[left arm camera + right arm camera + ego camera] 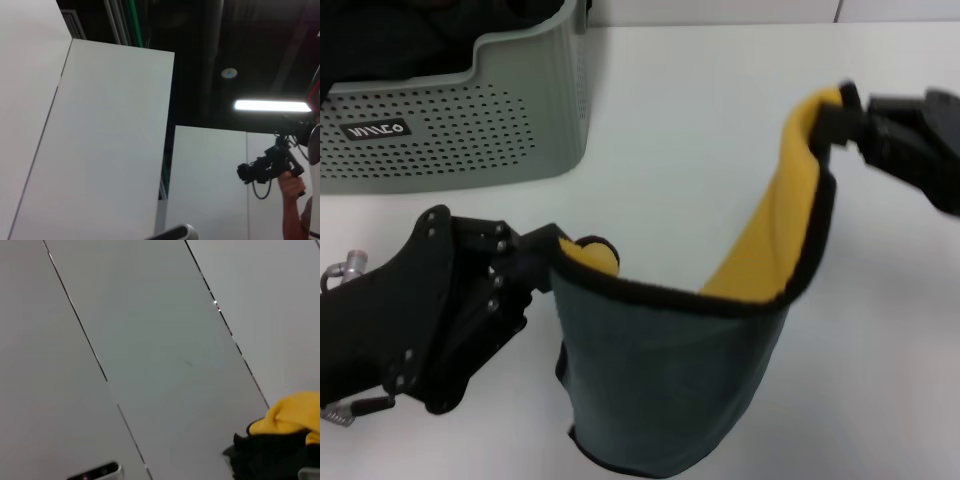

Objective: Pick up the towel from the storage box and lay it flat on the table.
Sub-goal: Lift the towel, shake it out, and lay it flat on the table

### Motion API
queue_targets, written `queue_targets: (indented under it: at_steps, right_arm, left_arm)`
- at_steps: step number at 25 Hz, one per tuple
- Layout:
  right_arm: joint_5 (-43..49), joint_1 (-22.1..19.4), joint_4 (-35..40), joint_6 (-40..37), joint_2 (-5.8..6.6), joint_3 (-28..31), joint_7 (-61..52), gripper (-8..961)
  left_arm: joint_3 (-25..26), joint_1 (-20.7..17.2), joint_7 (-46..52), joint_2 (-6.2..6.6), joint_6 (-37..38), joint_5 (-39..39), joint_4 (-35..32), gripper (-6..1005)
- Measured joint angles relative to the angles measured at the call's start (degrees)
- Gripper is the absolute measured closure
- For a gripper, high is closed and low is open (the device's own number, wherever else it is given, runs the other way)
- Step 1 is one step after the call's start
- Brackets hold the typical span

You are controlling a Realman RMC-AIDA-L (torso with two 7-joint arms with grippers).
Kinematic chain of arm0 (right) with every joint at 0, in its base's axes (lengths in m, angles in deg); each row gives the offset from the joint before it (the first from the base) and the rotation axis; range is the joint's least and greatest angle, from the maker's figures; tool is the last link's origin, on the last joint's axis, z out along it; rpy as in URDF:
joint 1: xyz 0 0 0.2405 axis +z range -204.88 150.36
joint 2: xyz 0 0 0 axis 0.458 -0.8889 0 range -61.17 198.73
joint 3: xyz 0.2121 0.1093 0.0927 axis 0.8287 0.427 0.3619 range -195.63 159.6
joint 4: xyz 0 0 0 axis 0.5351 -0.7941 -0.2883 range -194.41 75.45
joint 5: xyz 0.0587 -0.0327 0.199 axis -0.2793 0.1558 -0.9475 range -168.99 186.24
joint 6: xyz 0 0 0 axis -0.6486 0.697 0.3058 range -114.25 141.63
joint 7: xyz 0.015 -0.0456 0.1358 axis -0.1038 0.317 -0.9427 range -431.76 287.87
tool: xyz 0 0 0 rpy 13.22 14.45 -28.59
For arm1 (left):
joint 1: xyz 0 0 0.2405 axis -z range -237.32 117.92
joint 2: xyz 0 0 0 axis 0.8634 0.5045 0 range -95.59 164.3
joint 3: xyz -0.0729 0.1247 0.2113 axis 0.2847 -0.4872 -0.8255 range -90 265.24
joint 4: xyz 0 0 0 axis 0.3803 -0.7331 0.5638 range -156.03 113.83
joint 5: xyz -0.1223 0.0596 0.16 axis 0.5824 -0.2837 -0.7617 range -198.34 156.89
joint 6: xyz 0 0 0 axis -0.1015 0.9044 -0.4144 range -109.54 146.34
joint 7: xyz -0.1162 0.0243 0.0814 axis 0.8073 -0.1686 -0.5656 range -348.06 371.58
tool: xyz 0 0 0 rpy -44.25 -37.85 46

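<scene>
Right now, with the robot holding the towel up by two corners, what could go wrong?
1. The towel sags between the left gripper and the right gripper, curled with its yellow side inward. Lowered like this, it would probably land folded, not flat.
2. Each gripper pinches only a corner by the black edge, so one corner might slip and the towel would drop in a heap on the table.
3. The storage box stands close behind the left gripper, so a wide swing might bump it.
</scene>
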Motion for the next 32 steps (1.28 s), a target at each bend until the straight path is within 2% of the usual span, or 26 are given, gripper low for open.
queue_targets:
  at_steps: [9, 12, 18, 20, 22, 23, 25, 27, 28, 29, 30, 32]
  right_arm:
    - [-0.31, -8.16, 0.29, 6.56, -0.10, -1.89, 4.66, 932]
    - [-0.37, -10.08, -0.04, 9.33, 0.02, -1.32, 6.06, 932]
    - [-1.07, -11.60, -0.50, 12.01, 0.35, -2.69, 6.12, 932]
    - [-1.06, -12.04, -1.49, 12.17, 0.38, -3.43, 6.50, 932]
    - [-0.98, -11.84, -5.09, 12.07, 0.41, -3.30, 7.40, 931]
    - [-1.05, -11.33, -7.23, 12.04, 0.41, -2.87, 7.68, 931]
    - [-1.19, -8.32, -16.42, 11.80, 0.43, -0.58, 8.60, 931]
    - [-0.87, -4.22, -26.61, 11.42, 0.53, 2.06, 10.69, 931]
    - [-0.15, -0.29, -35.29, 10.84, 0.79, 4.20, 13.67, 931]
    - [-0.15, -0.29, -35.29, 10.84, 0.79, 4.20, 13.67, 931]
    - [0.38, 2.94, -41.22, 9.99, 1.02, 5.44, 15.81, 931]
    - [0.82, 7.74, -48.34, 8.11, 1.50, 6.53, 18.29, 931]
  left_arm:
    - [-3.21, -6.45, 0.30, 0.42, 0.02, 0.20, -7.39, 983]
    - [-4.16, -7.53, 0.45, 0.63, 0.03, 0.77, -8.04, 984]
    - [-7.06, -11.12, 1.01, 0.74, 0.08, 2.65, -10.05, 984]
    - [-7.44, -12.27, 0.90, 0.67, 0.04, 3.46, -9.36, 984]
    - [-6.32, -11.84, -0.08, 0.13, -0.15, 3.43, -6.26, 984]
    - [-4.36, -10.20, -0.94, -0.20, -0.29, 2.93, -2.76, 984]
    - [-0.48, -5.58, -2.66, -0.48, -0.67, 1.45, 5.14, 983]
    - [3.82, 2.25, -6.56, -0.15, -2.72, -0.98, 18.55, 983]
    - [5.14, 6.13, -9.50, 0.22, -4.42, -1.67, 24.28, 983]
    - [5.84, 8.79, -12.19, 0.44, -6.36, -2.05, 28.95, 983]
    - [6.37, 11.39, -14.93, 0.61, -8.30, -2.26, 33.19, 983]
    - [6.53, 14.24, -17.96, 0.15, -12.85, -2.14, 37.99, 984]
